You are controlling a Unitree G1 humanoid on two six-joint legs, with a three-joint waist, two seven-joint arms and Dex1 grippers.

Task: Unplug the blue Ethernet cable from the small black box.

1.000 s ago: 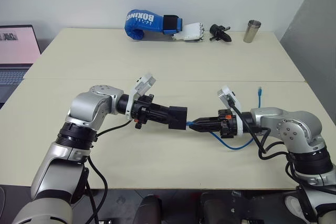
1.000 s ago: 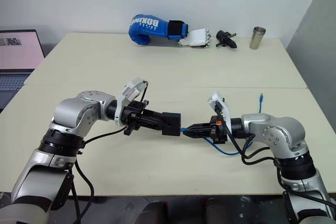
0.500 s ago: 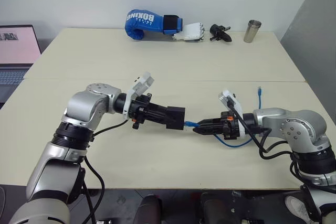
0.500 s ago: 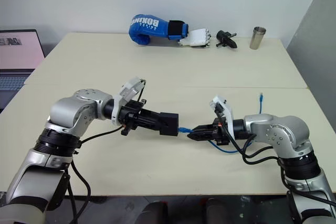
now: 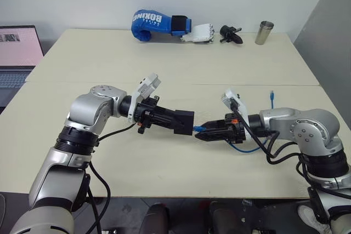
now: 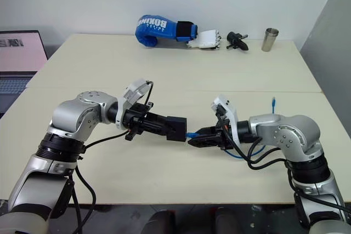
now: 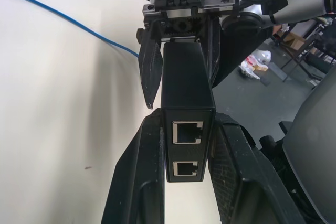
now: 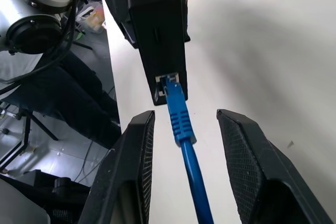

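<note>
Left jaws pinching the small black box (image 7: 186, 129) steady above the desk; right gripper (image 8: 184, 145) spread around the still-plugged blue Ethernet cable (image 8: 179, 121), ready for pulling.

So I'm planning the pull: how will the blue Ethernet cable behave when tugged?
The blue Ethernet cable probably flexes: it curves loosely across the table. Its booted plug looks stiffer, likely the better grip. It is still seated in the small black box, so it may resist.
</note>
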